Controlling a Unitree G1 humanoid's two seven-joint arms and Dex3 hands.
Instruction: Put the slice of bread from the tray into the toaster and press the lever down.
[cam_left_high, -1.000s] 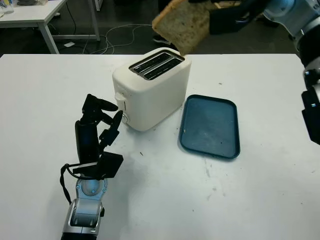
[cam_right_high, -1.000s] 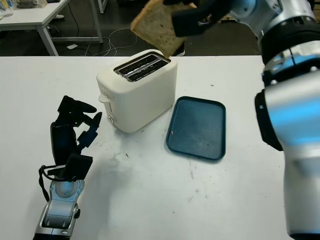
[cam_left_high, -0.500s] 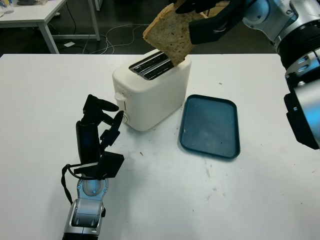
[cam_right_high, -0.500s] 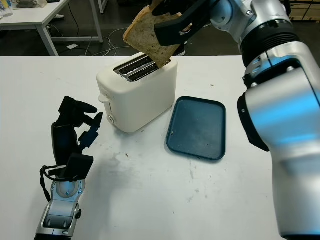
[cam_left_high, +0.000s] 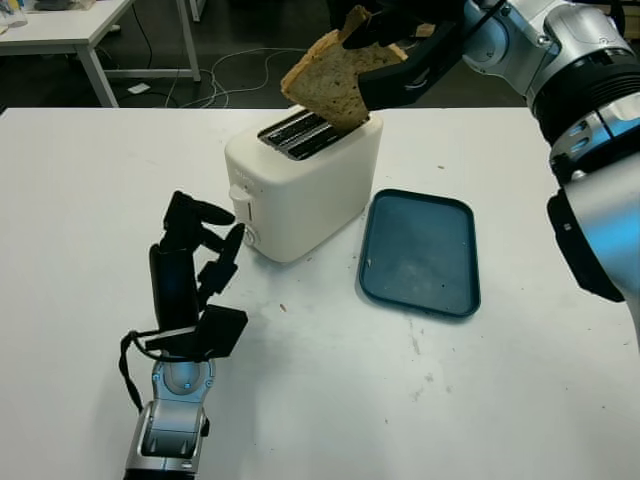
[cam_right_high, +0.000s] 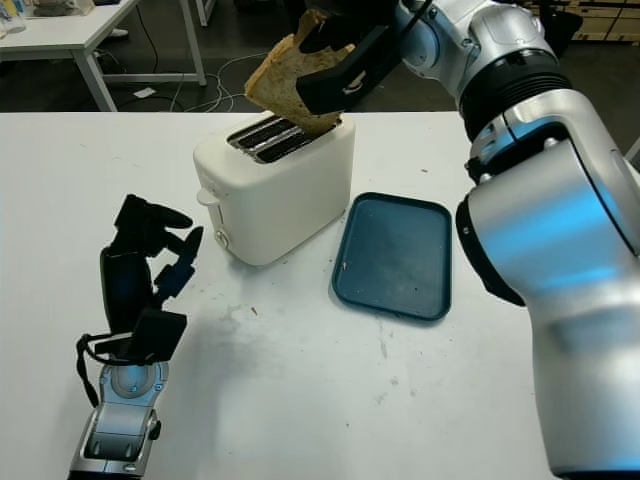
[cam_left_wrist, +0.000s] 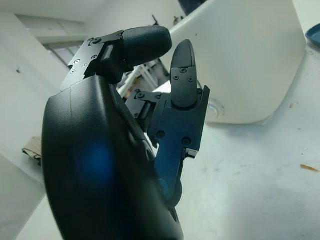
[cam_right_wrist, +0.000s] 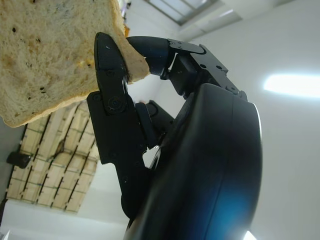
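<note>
White tabletop under me, office desks and cables beyond its far edge. My right hand (cam_left_high: 405, 50) hangs above the toaster (cam_left_high: 300, 180), fingers (cam_right_wrist: 112, 90) clamped on one corner of the bread (cam_left_high: 325, 85). From that grip the slice runs down and toward my left, tilted, its lowest edge just over the front slot near the toaster's right end; I judge it must swing upright and line up along the slot before going down. The tray (cam_left_high: 420, 250) lies beside the toaster, on its right. My left hand (cam_left_high: 195, 255), closed, stands by the lever (cam_left_high: 240, 195), nearer to it than my right
</note>
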